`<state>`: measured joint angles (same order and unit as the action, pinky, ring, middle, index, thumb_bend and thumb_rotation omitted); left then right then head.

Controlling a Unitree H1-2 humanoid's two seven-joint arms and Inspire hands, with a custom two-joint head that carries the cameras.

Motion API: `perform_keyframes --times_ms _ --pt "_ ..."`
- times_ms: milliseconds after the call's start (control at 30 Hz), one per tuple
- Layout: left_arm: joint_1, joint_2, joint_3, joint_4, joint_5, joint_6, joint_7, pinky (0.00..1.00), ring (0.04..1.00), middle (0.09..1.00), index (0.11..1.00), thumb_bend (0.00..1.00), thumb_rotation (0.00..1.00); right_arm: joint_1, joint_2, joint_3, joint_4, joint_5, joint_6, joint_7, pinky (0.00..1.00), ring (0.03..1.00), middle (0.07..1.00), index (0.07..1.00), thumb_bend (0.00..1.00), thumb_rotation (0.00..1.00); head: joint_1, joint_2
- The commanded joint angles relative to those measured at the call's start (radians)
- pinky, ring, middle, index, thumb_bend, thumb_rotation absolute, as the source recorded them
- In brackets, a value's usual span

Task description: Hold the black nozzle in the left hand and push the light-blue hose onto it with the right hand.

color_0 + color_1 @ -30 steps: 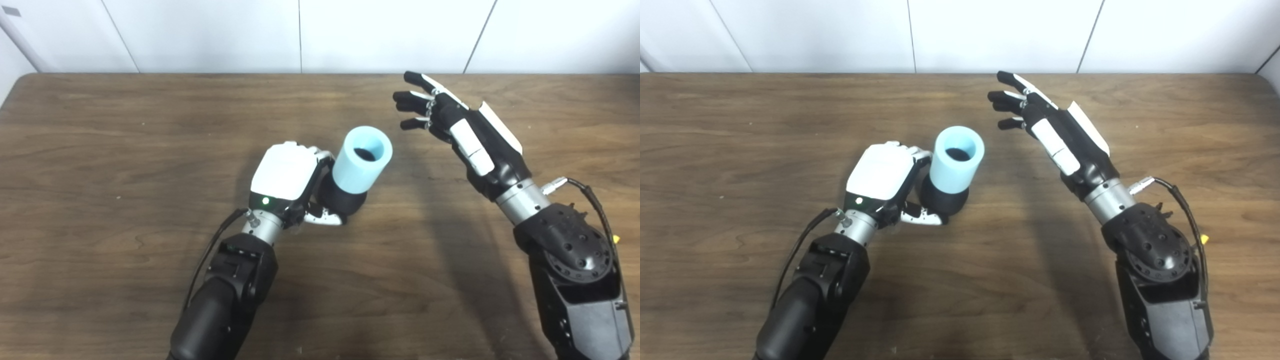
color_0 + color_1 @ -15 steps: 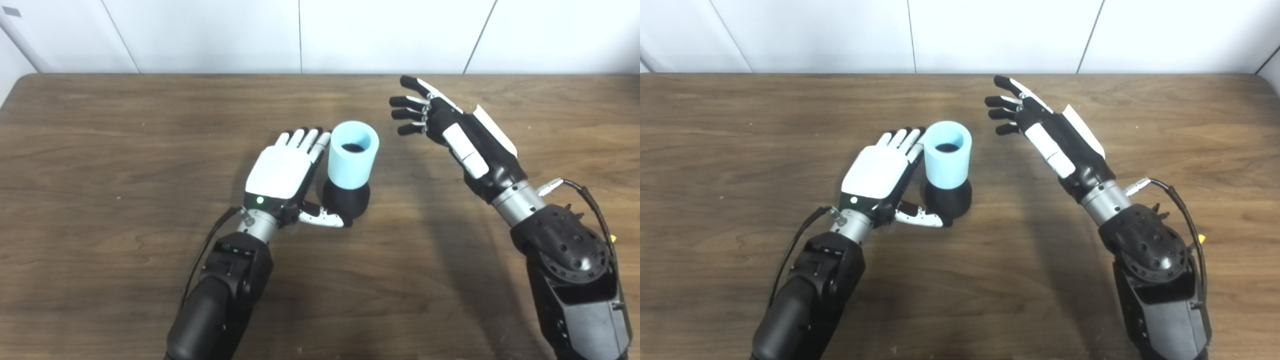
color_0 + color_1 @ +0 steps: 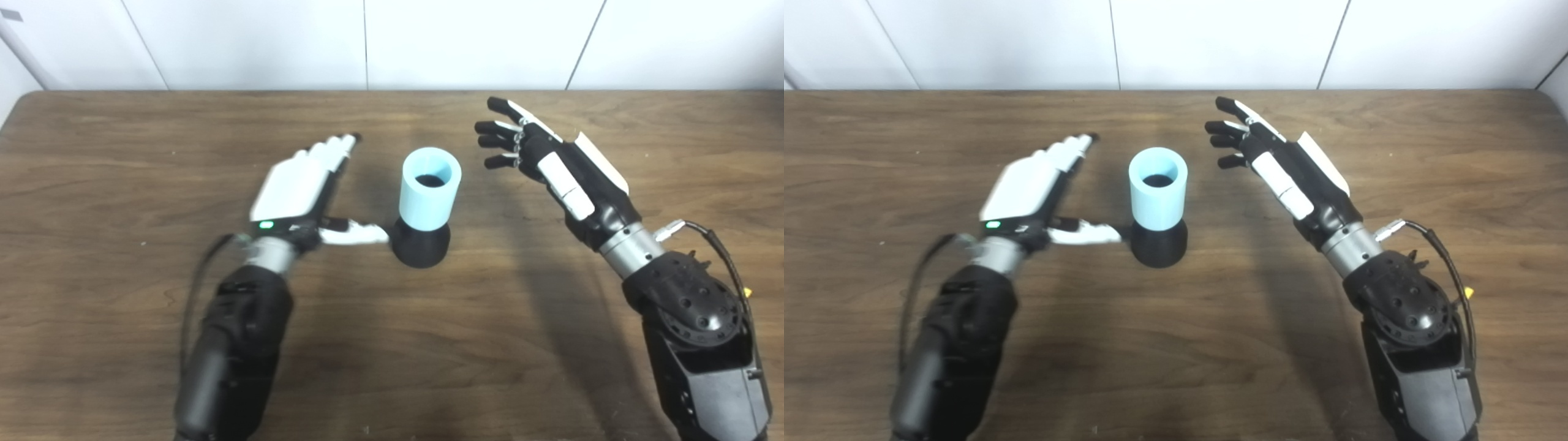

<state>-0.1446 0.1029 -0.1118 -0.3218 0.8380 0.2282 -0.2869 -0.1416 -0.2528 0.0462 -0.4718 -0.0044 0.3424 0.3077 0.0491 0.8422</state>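
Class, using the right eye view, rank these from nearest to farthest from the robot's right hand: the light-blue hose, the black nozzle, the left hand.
From the right hand:
1. light-blue hose, just left of its fingertips, standing upright at table centre.
2. black nozzle, beneath the hose, lower and toward the camera.
3. left hand, open, beyond the hose on the far left side.

Hose (image 3: pixel 428 188): light blue.
Nozzle (image 3: pixel 421 246): black.
Left hand (image 3: pixel 301 187): white back.
Right hand (image 3: pixel 560 168): black, white panels.
Table (image 3: pixel 122 153): brown woodgrain.

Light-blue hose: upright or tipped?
Upright. The light-blue hose stands seated on the black nozzle, opening facing up, on the table; neither hand touches it.
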Motion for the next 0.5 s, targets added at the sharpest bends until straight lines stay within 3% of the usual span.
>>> perform_keyframes --times_ms 0,100,233,300,367,467 --pt "0.017 -0.023 0.052 -0.054 -0.128 0.003 0.046 0.77 0.929 0.981 0.995 0.9 0.57 -0.008 0.008 -0.006 -0.003 0.01 -0.019 -0.022 0.79 0.922 0.936 0.948 0.52 1.0 -0.002 -0.002" --pt "0.058 -0.047 0.112 -0.074 -0.246 -0.015 0.094 0.75 0.898 0.955 0.999 0.8 0.54 0.01 0.006 0.001 0.002 -0.012 -0.024 -0.028 0.81 0.95 0.962 0.954 0.52 1.0 -0.01 -0.009" --pt "0.107 -0.08 0.17 -0.074 -0.377 -0.073 0.189 0.75 0.843 0.901 0.957 0.7 0.61 0.041 0.028 -0.015 0.024 0.003 -0.037 -0.048 0.85 0.974 0.981 0.961 0.51 1.0 -0.019 -0.022" --pt "0.121 -0.087 0.185 -0.081 -0.416 -0.082 0.213 0.77 0.851 0.909 0.969 0.62 0.68 0.056 0.048 -0.032 0.035 0.021 -0.027 -0.065 0.85 0.972 0.974 0.963 0.51 1.0 -0.019 -0.026" --pt "0.125 -0.091 0.192 -0.082 -0.44 -0.082 0.23 0.78 0.869 0.914 0.969 0.55 0.81 0.067 0.063 -0.046 0.047 0.038 -0.016 -0.076 0.86 0.965 0.963 0.961 0.51 1.0 -0.018 -0.03" --pt "0.122 -0.089 0.207 -0.058 -0.523 -0.088 0.236 0.81 0.891 0.927 0.967 0.52 0.96 0.082 0.077 -0.06 0.069 0.054 -0.008 -0.087 0.89 0.967 0.958 0.966 0.51 1.0 -0.02 -0.037"
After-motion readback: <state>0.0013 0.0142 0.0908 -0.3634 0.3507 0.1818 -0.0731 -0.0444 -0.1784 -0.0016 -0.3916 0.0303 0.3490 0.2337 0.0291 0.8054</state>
